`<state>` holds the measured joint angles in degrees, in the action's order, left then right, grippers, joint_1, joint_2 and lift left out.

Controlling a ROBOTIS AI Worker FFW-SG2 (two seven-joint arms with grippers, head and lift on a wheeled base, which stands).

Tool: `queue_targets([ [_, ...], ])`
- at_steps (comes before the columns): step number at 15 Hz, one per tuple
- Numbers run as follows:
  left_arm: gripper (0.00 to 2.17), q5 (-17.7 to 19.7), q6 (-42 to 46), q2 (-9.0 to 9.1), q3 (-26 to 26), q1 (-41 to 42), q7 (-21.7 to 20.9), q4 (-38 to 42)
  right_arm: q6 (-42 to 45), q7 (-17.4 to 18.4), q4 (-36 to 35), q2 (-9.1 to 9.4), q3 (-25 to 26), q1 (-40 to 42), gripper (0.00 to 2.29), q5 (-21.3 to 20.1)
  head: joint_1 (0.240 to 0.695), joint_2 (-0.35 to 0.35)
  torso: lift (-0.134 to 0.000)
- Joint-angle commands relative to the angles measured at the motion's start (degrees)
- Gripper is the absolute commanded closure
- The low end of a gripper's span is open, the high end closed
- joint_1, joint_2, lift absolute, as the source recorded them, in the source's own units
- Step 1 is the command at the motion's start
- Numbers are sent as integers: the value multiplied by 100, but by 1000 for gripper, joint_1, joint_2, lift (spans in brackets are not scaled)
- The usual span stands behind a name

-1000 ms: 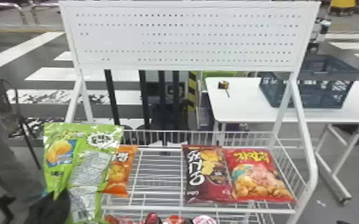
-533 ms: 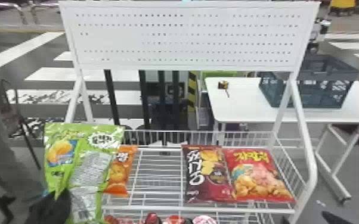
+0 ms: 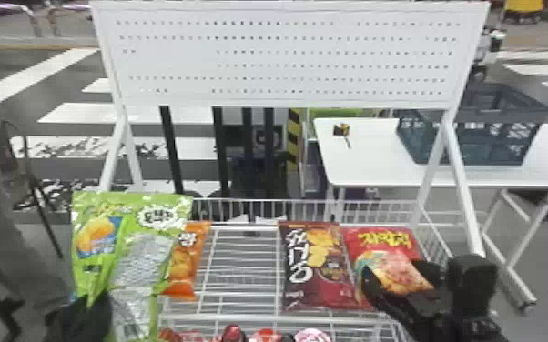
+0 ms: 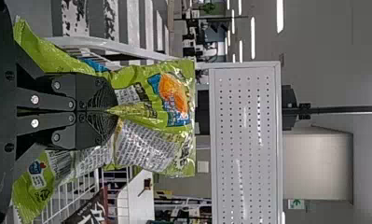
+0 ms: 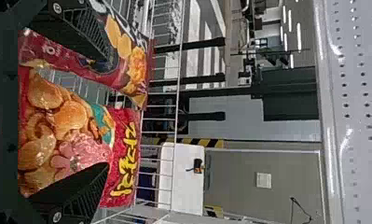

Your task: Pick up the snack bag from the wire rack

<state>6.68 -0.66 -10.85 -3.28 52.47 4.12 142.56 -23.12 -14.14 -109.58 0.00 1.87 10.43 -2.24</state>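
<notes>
Snack bags at a white wire rack (image 3: 241, 319), in three views. The head view shows the shelf from above: a glossy orange bag (image 3: 184, 268) at the left, a dark maroon bag (image 3: 314, 277) further right, and a bright red bag (image 3: 380, 241) just beside the maroon one. A dark blue-grey plastic crate (image 3: 491, 148) stands on a white flat-topped table (image 3: 368, 157) behind. The left wrist view adds detail of the black left gripper (image 3: 95, 311): its fingers are drawn together on a green-and-silver glossy bag (image 4: 174, 74), pinched and creased between the tips, raised at the rack's left side. That view also shows bright ceiling lights (image 4: 279, 16) and a small green sign (image 4: 296, 204). The right wrist view details the black right gripper (image 3: 398, 270), above the shelf: its fingers stand wide apart, not closed on anything, with the red bag lying between them and one finger partly covering the maroon bag. A white sheet (image 5: 264, 180) on a grey surface is also visible there. Count: four snack bags, three on the shelf and one gripped; two grippers; one crate; one table. Small red packages (image 3: 266, 335) below are partly cut off; their number cannot be told.
</notes>
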Motion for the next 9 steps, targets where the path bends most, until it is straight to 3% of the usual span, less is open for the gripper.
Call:
queue_targets([
  [1, 1878, 0, 0, -5, 12, 0, 1, 9, -74, -1, 938, 5, 147, -753, 97, -163, 499, 0, 0],
  [6, 1878, -18, 0, -14, 12, 17, -8, 9, -285, -45, 1685, 5, 551, -1351, 117, -198, 499, 0, 0],
  [9, 1878, -26, 0, -14, 56, 17, -17, 9, -813, -176, 1606, 5, 560, -1342, 421, -312, 499, 0, 0],
])
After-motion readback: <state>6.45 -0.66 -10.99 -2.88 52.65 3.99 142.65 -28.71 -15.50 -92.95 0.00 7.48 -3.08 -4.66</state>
